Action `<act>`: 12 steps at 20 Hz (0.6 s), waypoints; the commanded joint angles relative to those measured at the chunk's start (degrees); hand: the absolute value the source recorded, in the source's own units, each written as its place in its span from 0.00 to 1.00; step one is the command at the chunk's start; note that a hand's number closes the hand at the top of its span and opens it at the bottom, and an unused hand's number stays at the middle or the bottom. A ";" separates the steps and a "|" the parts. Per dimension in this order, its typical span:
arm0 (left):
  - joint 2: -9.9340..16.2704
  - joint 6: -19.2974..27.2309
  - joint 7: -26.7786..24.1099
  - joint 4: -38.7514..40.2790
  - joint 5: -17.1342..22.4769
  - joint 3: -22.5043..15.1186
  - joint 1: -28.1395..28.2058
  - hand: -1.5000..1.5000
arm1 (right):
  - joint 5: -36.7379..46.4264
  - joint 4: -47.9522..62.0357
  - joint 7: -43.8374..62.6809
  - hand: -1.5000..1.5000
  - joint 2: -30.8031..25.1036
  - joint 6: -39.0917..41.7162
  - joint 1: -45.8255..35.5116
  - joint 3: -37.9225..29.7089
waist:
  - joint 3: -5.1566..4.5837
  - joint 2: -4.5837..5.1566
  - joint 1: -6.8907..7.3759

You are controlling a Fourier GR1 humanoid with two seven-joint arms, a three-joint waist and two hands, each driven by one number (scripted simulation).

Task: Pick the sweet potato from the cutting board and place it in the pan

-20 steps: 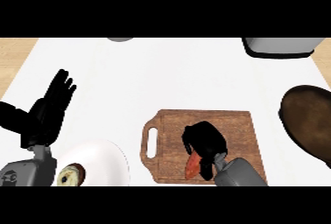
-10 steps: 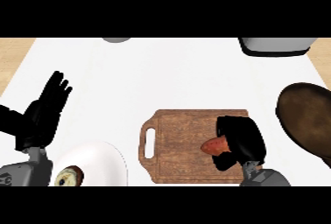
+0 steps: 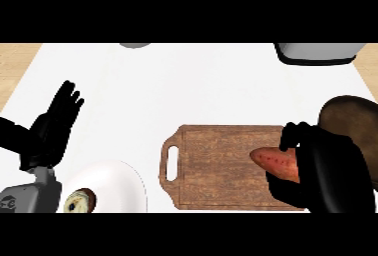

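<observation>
White counter, wooden cutting board, right robot hand curled round sweet potato, left robot hand spread

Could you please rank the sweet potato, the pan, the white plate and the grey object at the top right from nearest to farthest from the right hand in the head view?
From the right hand:
1. Sweet potato, in its grasp.
2. Pan, just beyond, right edge.
3. Grey object, top right.
4. White plate, far left.

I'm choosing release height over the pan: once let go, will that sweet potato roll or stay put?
The sweet potato looks rounded and tapered, so it may roll a little before settling. It keeps its shape in the right hand, so it is probably stiff. The pan would likely contain it, though its rim is hard to judge.
</observation>
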 commanded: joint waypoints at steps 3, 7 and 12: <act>-1.23 -0.08 0.34 -2.59 -0.71 -1.42 2.01 0.50 | -2.47 -7.47 0.34 1.00 -0.46 4.43 -1.21 -8.13 | 0.07 0.26 0.73; -1.93 1.38 1.30 -4.77 -2.25 -2.59 1.47 0.50 | -7.65 -4.37 -3.67 1.00 -2.99 1.37 -2.03 -19.75 | 0.10 0.29 0.82; -0.93 0.79 0.70 0.45 -1.58 -0.62 -1.69 0.50 | -17.18 2.33 -10.39 1.00 -7.33 -1.66 -6.03 -35.07 | 0.10 0.39 0.62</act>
